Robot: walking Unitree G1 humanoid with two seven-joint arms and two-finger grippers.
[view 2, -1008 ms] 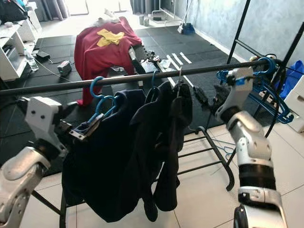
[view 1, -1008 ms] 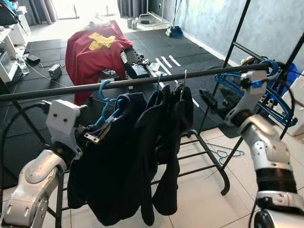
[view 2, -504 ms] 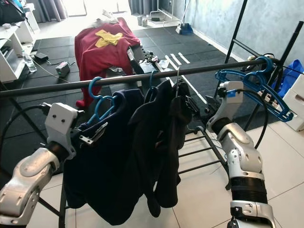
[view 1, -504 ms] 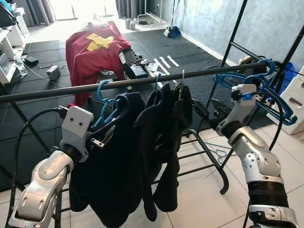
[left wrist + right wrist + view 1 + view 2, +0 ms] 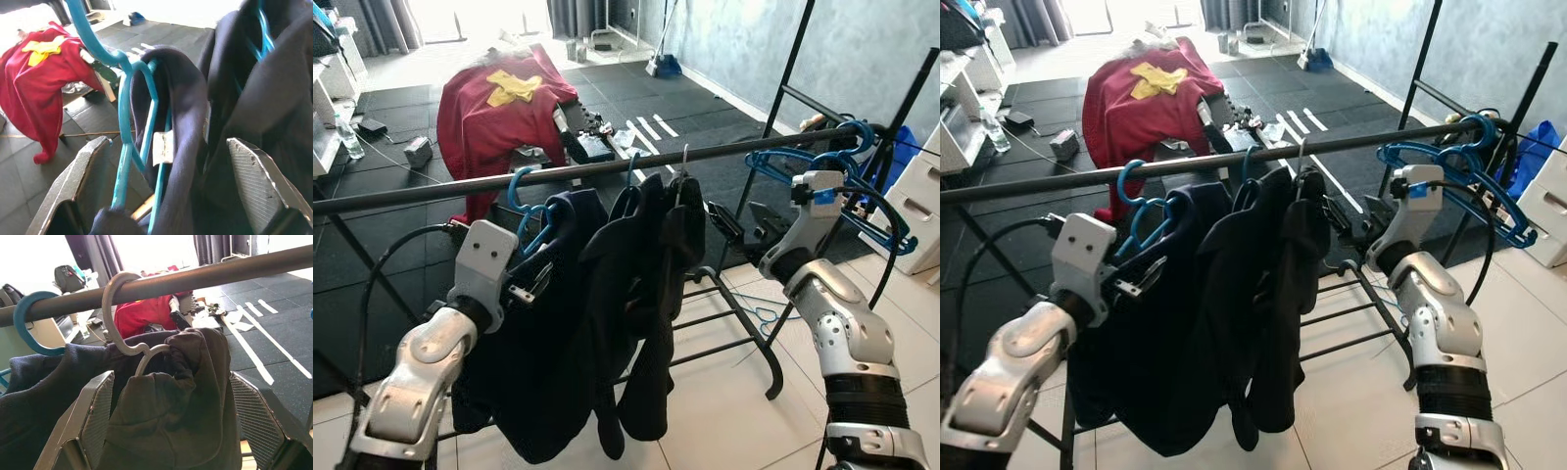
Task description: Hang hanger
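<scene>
A dark rail (image 5: pixel 587 168) runs across in front of me. A blue hanger (image 5: pixel 522 189) carrying a navy garment (image 5: pixel 558 343) is hooked over it. My left gripper (image 5: pixel 530 285) is open just below the hook, and in the left wrist view the hanger's blue neck (image 5: pixel 128 147) and the navy collar (image 5: pixel 183 122) lie between its fingers (image 5: pixel 78 181). My right gripper (image 5: pixel 736 220) is open below the rail, to the right of the clothes. It faces a grey hanger hook (image 5: pixel 113 308) on the rail with a dark garment (image 5: pixel 176 411) on it.
Several empty blue hangers (image 5: pixel 822 162) crowd the rail's right end by the black upright. The rack's lower bars (image 5: pixel 724 323) cross the tiled floor. A red cloth (image 5: pixel 504 98) covers something on the black mats behind. A white cabinet (image 5: pixel 918 201) stands at the right.
My left arm has moved down and to the right, closer to the blue hanger. The right gripper has moved a little nearer the clothes. The camera has shifted slightly.
</scene>
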